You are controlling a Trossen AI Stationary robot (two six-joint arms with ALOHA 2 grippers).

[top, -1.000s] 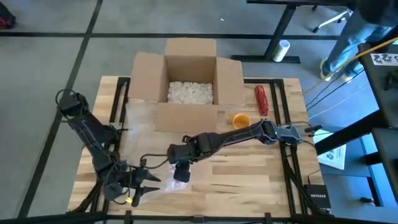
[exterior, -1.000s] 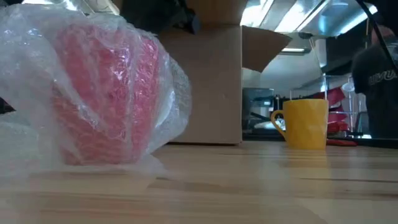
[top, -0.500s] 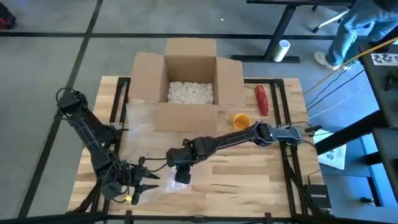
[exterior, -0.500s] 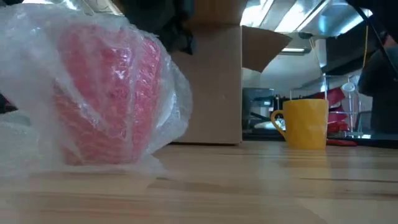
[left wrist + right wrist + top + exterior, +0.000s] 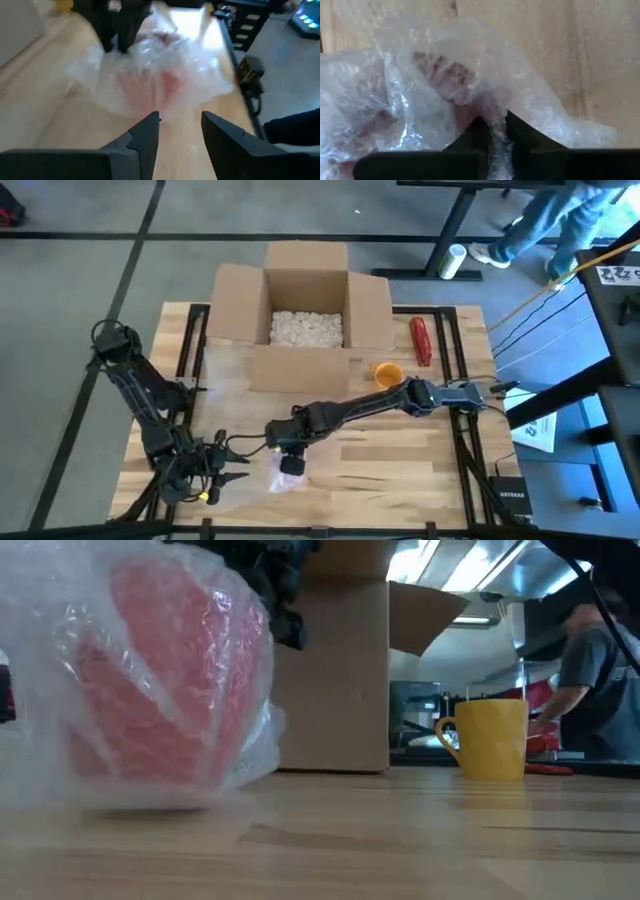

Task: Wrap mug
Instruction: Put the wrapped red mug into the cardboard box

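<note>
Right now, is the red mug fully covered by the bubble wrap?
Covered, as far as shown: bubble wrap surrounds the red mug, pinched by the right gripper.

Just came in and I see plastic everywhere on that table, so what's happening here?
The robot is wrapping a red mug in bubble wrap. The right gripper is pinching a fold of the wrap over the mug near the table's front edge. The left gripper hangs open just beside the bundle, holding nothing. A yellow mug waits unwrapped by the open cardboard box.
</note>
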